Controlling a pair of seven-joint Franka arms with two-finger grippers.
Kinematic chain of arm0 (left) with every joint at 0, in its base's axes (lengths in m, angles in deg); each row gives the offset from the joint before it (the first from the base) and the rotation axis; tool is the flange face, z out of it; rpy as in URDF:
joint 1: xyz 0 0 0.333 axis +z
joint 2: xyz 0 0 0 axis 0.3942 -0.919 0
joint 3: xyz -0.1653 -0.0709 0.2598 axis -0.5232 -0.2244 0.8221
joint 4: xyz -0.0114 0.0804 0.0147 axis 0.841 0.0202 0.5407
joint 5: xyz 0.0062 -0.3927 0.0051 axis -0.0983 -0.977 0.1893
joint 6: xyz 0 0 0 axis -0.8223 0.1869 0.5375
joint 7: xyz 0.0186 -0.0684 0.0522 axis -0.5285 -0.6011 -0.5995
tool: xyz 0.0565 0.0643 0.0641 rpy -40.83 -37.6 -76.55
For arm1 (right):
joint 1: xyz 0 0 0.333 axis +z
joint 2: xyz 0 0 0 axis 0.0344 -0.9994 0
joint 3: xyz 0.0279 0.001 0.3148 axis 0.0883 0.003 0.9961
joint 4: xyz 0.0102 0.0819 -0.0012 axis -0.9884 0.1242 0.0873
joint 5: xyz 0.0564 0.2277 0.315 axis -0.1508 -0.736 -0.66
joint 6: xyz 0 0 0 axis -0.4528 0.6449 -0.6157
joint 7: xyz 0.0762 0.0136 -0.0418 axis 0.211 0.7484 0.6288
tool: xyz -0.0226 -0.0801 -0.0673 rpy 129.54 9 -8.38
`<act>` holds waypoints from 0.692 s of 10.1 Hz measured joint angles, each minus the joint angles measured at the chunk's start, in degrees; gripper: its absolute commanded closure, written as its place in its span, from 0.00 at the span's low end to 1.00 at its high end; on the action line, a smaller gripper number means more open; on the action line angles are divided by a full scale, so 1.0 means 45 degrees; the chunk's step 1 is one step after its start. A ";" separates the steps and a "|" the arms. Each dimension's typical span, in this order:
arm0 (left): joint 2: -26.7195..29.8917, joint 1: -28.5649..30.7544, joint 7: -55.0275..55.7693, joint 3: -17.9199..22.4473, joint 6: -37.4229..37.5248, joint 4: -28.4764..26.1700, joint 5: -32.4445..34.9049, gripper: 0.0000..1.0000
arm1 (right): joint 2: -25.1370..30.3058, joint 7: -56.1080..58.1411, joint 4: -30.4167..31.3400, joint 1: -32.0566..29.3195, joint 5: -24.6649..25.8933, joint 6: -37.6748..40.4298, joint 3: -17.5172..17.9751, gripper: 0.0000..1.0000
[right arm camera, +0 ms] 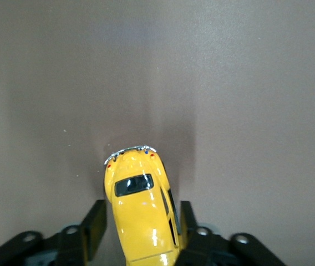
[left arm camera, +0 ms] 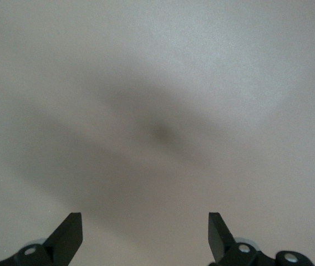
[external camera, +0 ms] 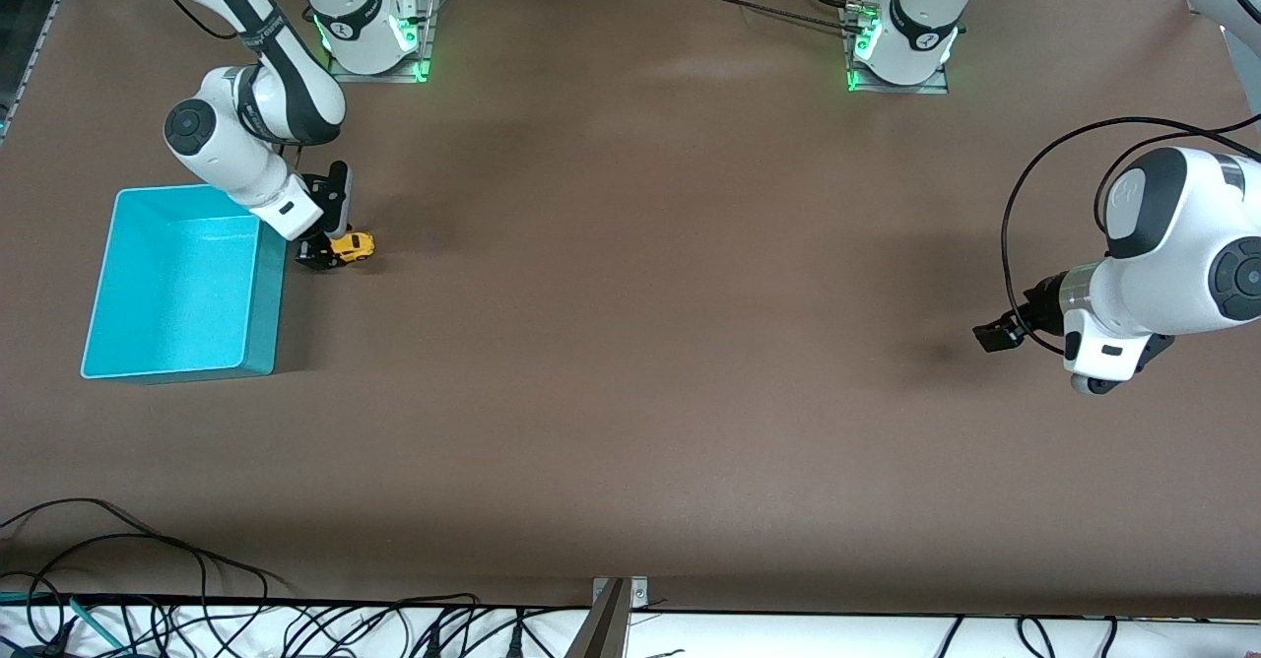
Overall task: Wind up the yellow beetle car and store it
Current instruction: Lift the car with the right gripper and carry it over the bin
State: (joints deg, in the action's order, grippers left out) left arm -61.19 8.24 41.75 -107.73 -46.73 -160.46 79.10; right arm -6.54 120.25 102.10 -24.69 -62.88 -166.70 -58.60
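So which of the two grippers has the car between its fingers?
The right gripper, down beside the turquoise bin, is closing on the yellow car. The left gripper hangs open over bare table.

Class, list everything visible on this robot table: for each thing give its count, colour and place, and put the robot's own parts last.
yellow beetle car: one, bright yellow with dark windows, on the table beside the bin, toward the right arm's end, between the right gripper's fingers.
bin: one, turquoise, open-topped, at the right arm's end of the table.
table: one, brown surface.
cables: several, black, along the table edge nearest the front camera.
right gripper: one, black, low at the table, closing on the car's sides.
left gripper: one, black, open, over bare table at the left arm's end; this arm waits.
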 measured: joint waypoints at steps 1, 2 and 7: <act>0.0000 0.0004 -0.0011 0.0000 0.0000 0.0000 0.0000 0.00 | 0.0028 0.0007 -0.0004 -0.0001 0.0000 -0.0011 0.0005 0.91; 0.0001 0.0014 -0.0159 0.0000 0.0025 0.0006 0.0000 0.00 | 0.0028 0.0019 -0.0004 -0.0004 0.0000 -0.0011 0.0009 0.93; 0.0972 0.0175 -0.4446 0.0051 0.1541 0.0414 0.0001 0.00 | 0.1630 0.0030 -0.1270 -0.0326 -0.0007 0.3421 0.0563 0.94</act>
State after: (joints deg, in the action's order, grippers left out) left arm -56.82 9.03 21.75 -107.50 -39.79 -158.60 79.10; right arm 0.79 120.38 96.38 -26.15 -62.91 -151.31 -56.07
